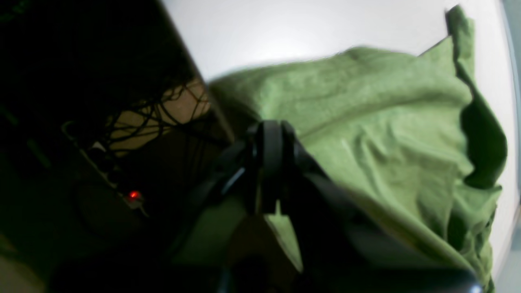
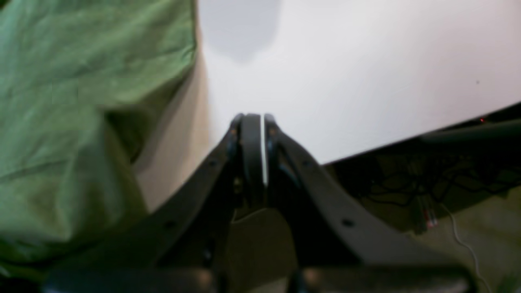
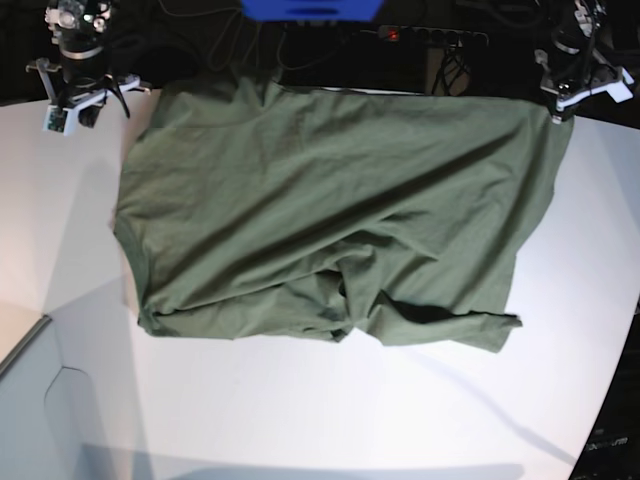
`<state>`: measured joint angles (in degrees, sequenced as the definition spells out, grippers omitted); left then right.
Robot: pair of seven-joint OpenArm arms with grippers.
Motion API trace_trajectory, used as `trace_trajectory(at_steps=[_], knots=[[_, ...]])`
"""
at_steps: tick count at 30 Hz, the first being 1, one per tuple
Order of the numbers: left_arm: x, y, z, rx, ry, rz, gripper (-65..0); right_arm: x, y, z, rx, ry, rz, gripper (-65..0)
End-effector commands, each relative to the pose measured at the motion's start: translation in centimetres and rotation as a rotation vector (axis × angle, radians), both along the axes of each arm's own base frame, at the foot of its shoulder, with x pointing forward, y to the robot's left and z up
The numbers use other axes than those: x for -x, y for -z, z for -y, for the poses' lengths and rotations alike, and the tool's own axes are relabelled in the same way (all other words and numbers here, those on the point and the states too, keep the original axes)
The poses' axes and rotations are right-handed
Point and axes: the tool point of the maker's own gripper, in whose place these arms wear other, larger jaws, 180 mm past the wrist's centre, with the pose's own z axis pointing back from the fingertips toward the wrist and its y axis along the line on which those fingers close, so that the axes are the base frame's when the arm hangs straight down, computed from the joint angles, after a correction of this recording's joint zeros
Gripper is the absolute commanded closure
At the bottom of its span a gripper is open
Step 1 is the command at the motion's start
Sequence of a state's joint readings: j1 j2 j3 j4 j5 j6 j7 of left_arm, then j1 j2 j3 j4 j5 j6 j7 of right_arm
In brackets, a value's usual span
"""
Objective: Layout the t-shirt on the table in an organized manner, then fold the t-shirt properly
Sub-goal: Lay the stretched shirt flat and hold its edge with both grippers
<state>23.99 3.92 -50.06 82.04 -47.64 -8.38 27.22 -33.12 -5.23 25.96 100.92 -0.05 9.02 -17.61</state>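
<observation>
Left wrist view: left gripper (image 1: 272, 134) clenched, jaws pressed together, nothing visibly caught between them; t-shirt (image 1: 378, 134) rumpled just beyond and to the right of the tips, on the table (image 1: 252, 32).

Right wrist view: right gripper (image 2: 256, 122) clamped closed on nothing, over bare table (image 2: 366, 73); t-shirt (image 2: 81, 106) off to its left, apart from the fingers.

Base view: t-shirt (image 3: 330, 210) spread wrinkled between both grippers, along the table's (image 3: 300, 410) far edge.
</observation>
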Motion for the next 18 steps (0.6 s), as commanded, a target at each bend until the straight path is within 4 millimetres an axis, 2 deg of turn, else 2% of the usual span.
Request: trace_trajectory(at_steps=[1,3,5,7,9,11,13,16,18], knots=[[-0.4,-0.8,-0.5,-0.024,0.004,0.023,-0.1,-0.5,-0.8,0.1,0.018,-0.013,0.032,0.0],[-0.5,-1.0,-0.6,-0.028,0.006,0.028,-0.2,-0.8,-0.8,-0.2,0.011,-0.021,0.037,0.0],[-0.5,-1.1,-0.6,-0.029,0.006,0.029,-2.8,-2.2,-1.2,-0.7,0.007,-0.044,0.062,0.0],[-0.5,-1.0,-0.5,-0.026,0.005,0.029,-9.0,-3.4,-1.5,-1.2,0.010,-0.088,0.079,-1.3],[-0.3,-1.1,-0.6,-0.029,0.003,0.028,-18.1,-5.0,-2.1,-1.9,0.006,-0.139,0.107,-6.0],[-0.7,-2.1,-0.9,-0.053,0.009,0.046,-27.1,-6.7,-2.8,-2.3,0.003,-0.187,0.139,-11.9],[-1.2,-3.5,-1.1,-0.084,0.022,0.071,-33.1,-8.2,-3.4,-2.7,-0.007,-0.219,0.160,-18.1],[-2.7,-6.3,-1.4,-0.140,0.045,0.130,-34.5,-11.0,-4.5,-2.3,0.007,-0.243,0.172,-26.5],[-3.7,-8.0,-1.6,-0.172,0.053,0.171,-34.5,-12.8,-4.6,-2.2,-0.006,-0.235,0.166,-30.6]])
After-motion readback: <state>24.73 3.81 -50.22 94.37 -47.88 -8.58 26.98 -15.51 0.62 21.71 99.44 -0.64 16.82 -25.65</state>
